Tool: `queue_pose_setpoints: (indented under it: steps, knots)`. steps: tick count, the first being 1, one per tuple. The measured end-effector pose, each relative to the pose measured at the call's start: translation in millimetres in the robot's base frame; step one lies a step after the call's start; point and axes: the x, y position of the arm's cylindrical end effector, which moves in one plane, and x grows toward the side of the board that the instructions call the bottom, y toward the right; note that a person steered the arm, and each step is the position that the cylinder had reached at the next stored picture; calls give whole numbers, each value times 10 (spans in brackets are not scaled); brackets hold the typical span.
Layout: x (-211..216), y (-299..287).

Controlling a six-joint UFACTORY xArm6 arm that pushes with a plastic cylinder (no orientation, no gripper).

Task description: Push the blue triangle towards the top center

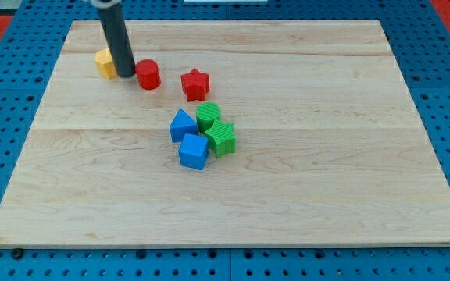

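Tip (126,74): bare, gripping nothing, touching red cylinder (148,75). Blue triangle (183,125): lower right, beside the blue cube and green blocks; open board (326,62) above.

Blue triangle (181,125), blue cube (194,151); green blocks (220,138) ridged; red star (195,83); pale wood board (326,179).

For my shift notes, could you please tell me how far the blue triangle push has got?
Done: nothing visible; the blue triangle sits mid-board among the blue cube and green blocks. In hand: my tip is between the yellow block and red cylinder. Left: the whole push.
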Motion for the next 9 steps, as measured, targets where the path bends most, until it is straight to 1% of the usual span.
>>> queue_pose_setpoints:
  steps: [1, 2, 3, 4, 5, 9]
  knots:
    - [295, 110]
    - [953, 193]
    - [1324, 639]
    - [1338, 873]
    - [1175, 988]
    - [370, 893]
